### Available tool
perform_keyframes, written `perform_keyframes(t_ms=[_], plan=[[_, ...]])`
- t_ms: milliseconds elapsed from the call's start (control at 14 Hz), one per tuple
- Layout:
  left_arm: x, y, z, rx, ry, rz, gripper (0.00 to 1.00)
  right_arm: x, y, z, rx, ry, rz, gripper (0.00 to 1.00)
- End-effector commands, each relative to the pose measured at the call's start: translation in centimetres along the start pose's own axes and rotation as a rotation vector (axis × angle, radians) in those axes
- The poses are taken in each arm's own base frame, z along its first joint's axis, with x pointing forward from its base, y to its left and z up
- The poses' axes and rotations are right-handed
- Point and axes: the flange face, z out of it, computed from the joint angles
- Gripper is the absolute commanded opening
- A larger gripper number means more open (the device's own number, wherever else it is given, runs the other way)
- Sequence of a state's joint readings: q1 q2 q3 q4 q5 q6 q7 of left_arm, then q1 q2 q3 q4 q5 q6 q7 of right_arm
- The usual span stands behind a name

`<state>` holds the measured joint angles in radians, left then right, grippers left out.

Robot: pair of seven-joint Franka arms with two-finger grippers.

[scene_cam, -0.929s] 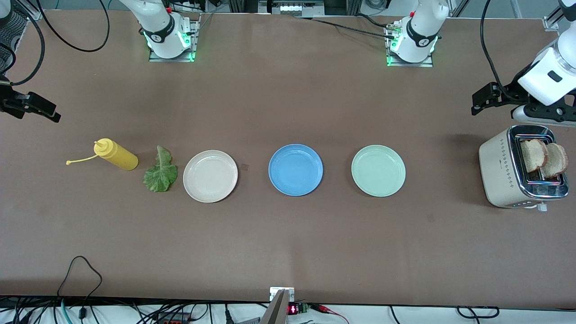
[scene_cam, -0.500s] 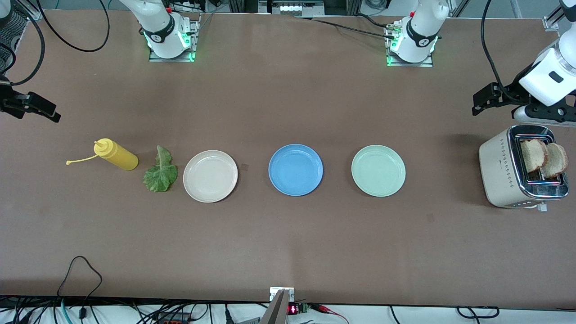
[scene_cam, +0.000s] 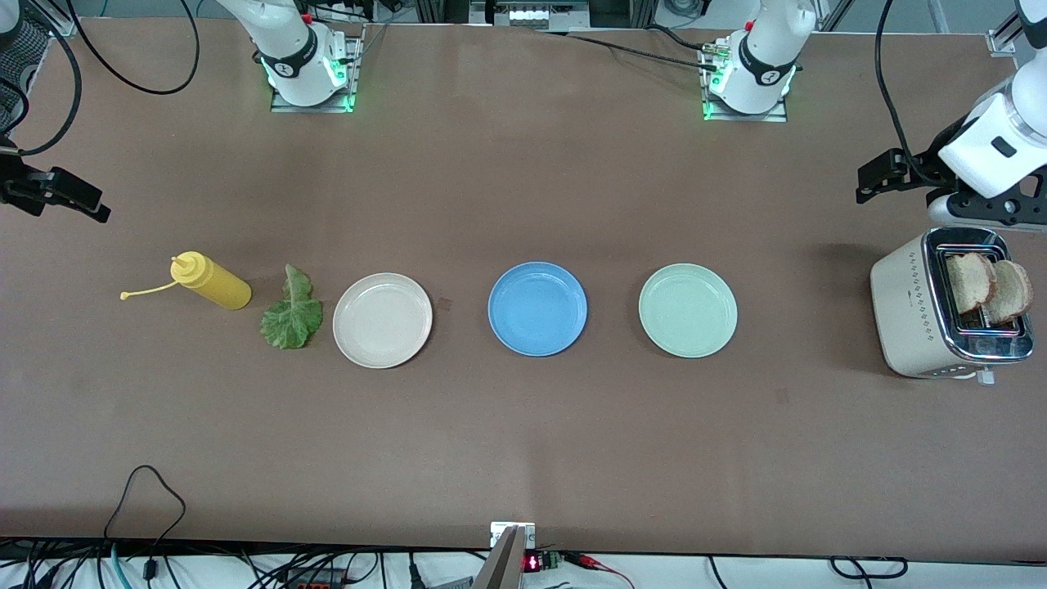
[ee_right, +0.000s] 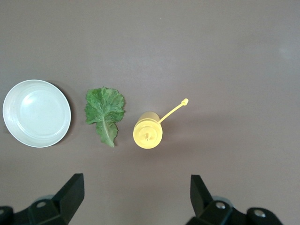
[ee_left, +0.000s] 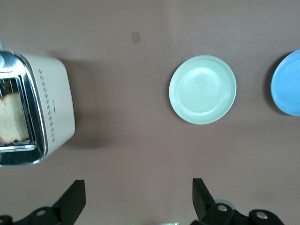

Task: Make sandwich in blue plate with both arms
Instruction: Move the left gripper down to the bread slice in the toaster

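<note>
Plates sit in one row across the middle of the table, each well apart from the next: the beige plate (scene_cam: 382, 320) toward the right arm's end, the blue plate (scene_cam: 537, 308) in the centre and bare, the mint-green plate (scene_cam: 688, 310) toward the left arm's end. No sandwich exists yet. Its parts lie at the two ends of the same row: the lettuce leaf (scene_cam: 292, 311) just beside the beige plate, with a yellow squeeze bottle (scene_cam: 209, 281) next to it, and two bread slices (scene_cam: 987, 287) standing upright in the slots of the toaster (scene_cam: 941, 315).

Farther back and up in the air, the left gripper (scene_cam: 887, 176) hangs over bare table just beside the toaster, fingers spread wide and holding nothing. The right gripper (scene_cam: 61, 196) hangs over bare table near the bottle, also released and empty.

The step in hand looks like fetching the first slice. To do it well, the left gripper should come straight down over one slice, close across its flat faces, and lift vertically so the crust clears the slot.

The left wrist view shows only one slice in the toaster, the mint-green plate and an edge of the blue one; the right wrist view shows the leaf's ribbing and the bottle's cap, which the front view leaves coarse.
</note>
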<state>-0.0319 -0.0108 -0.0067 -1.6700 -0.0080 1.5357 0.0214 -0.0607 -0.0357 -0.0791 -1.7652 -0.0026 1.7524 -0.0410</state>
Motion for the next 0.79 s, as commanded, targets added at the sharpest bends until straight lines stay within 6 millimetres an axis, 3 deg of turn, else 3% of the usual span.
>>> perform_keyframes(t_ms=[0,214,429,643,714], plan=[[1.1,-1.3,1.2,0.084,-0.059,-0.014,1.0,0.0,0.0,-0.6,0.004,0.009,0.006,1.0],[2.0,-2.7,2.7,0.158,-0.094,-0.004,1.0,0.0,0.0,-0.6,0.004,0.009,0.006,1.0],[3.2,-6.8,4.5,0.308,-0.144,0.101,1.0,0.0,0.0,-0.6,0.004,0.009,0.006,1.0],[4.8,-12.8,6.6,0.297,-0.116,0.181,1.0,0.1,0.0,-0.4,0.004,0.006,0.008,1.0],[5.0,-16.2,7.7,0.236,-0.089,0.169,1.0,0.1,0.0,-0.4,0.004,0.006,0.008,1.0]])
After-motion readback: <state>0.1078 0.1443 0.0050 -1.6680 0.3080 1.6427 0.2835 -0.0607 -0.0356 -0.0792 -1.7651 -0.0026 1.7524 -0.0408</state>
